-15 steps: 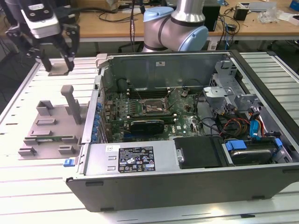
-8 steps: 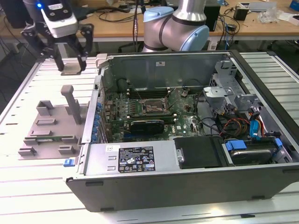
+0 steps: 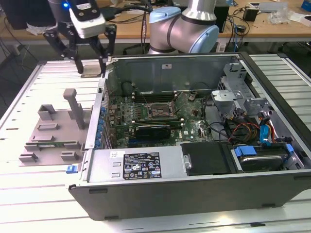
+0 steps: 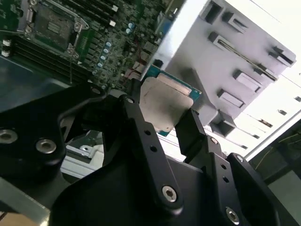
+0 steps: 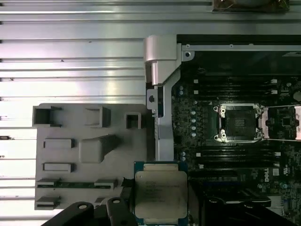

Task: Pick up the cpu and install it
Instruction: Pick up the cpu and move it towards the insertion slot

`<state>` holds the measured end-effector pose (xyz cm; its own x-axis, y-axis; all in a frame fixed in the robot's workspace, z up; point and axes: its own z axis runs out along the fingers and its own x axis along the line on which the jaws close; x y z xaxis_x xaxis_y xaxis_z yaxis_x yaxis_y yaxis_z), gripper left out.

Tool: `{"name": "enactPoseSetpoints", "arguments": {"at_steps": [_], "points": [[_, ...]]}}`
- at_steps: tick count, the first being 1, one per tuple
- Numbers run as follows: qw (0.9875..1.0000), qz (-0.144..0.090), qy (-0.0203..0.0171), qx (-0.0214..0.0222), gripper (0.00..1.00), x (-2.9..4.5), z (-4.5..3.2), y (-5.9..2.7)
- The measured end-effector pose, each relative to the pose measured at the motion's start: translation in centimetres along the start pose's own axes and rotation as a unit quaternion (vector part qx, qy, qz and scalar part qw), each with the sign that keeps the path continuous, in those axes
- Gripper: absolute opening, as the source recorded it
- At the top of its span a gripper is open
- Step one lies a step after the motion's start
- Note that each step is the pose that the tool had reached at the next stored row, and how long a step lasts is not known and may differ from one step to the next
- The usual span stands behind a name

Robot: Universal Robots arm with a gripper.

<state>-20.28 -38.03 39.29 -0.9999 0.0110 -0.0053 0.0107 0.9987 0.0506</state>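
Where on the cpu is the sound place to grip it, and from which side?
Grip the flat square silvery-topped cpu by two opposite edges, coming from above its broad top: it is thin. The gripper's black fingers clamp it that way.

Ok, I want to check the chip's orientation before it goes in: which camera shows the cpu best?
The first wrist view: the cpu faces the camera squarely, metal top and green edge plain. The second wrist view shows it tilted in the gripper; the exterior view shows it as a small tan patch.
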Motion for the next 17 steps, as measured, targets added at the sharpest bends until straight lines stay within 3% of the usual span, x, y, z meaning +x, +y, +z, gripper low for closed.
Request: {"name": "enactPoseSetpoints", "arguments": {"at_steps": [2, 7, 11, 15, 17], "points": [[1.0, 0.0, 0.0, 0.0, 0.54, -0.79, 0.0, 0.01], [1.0, 0.0, 0.0, 0.0, 0.54, -4.7, 0.03, 0.05], [1.0, 0.0, 0.0, 0.0, 0.54, -6.75, 0.04, 0.07], [1.0, 0.0, 0.0, 0.0, 0.54, -9.81, 0.06, 0.11], [1.0, 0.0, 0.0, 0.0, 0.54, -10.89, 0.07, 0.12]]}}
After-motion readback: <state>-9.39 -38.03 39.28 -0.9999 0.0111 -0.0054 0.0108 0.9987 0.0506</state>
